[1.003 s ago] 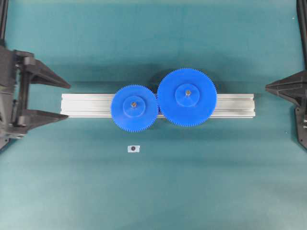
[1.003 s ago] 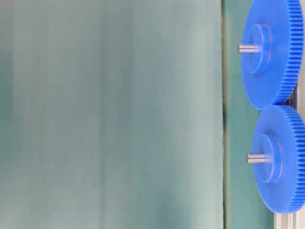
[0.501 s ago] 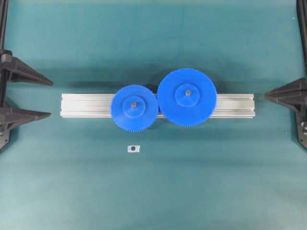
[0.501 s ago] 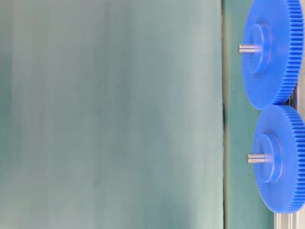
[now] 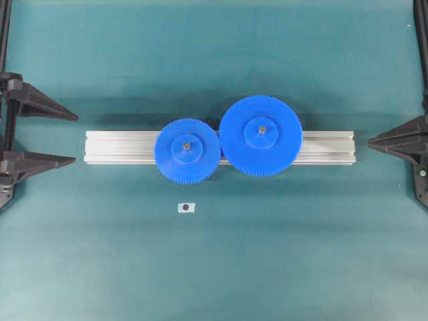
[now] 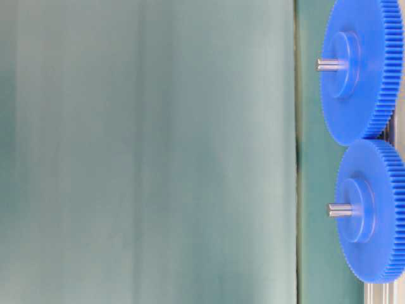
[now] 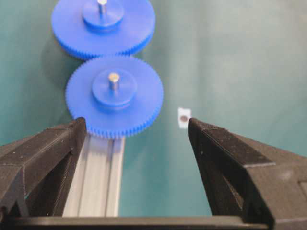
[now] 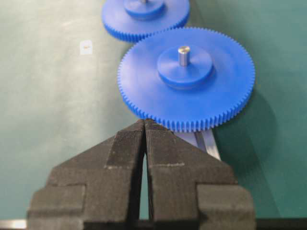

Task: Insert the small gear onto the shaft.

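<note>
Blue plastic of the small gear (image 5: 187, 150) is already sitting on the shaft (image 5: 186, 144), meshing beside the larger gear (image 5: 261, 136), as I am pulling my spread left gripper (image 5: 41, 135) back and keeping my right gripper (image 5: 380, 140) pressed together, both empty.

surface: teal table (image 5: 200, 274) | on it: aluminium rail (image 5: 120, 146), small white tag (image 5: 186, 207)

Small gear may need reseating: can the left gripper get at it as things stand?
Probably yes. The left gripper is open and empty, pointing along the aluminium rail toward the small gear, with nothing between them.
</note>
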Motion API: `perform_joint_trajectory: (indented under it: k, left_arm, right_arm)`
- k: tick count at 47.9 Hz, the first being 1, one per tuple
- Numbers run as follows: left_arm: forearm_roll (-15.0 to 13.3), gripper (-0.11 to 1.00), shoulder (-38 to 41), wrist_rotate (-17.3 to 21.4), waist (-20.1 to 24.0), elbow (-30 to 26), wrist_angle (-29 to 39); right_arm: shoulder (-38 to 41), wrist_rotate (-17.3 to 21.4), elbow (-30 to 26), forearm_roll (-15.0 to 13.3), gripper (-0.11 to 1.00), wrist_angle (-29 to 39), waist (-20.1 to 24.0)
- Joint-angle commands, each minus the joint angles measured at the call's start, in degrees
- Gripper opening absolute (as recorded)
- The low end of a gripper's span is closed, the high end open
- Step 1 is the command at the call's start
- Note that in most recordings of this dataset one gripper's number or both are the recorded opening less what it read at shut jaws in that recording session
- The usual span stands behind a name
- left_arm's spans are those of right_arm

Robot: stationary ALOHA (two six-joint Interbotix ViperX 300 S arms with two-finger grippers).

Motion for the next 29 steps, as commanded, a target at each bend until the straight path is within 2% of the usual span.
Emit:
perform_joint_trajectory:
  k: [1, 29]
  left_arm:
    - [0.1, 0.86, 0.3, 0.3, 0.2, -0.7, -0.4]
    - [0.1, 0.86, 0.1, 0.2, 0.2, 0.5, -0.4]
  right_arm:
    - [0.4, 0.5, -0.6, -0.1, 0.05, -0.5, 0.0]
    - [0.4, 0.6, -0.6, 0.0, 0.05, -0.5, 0.0]
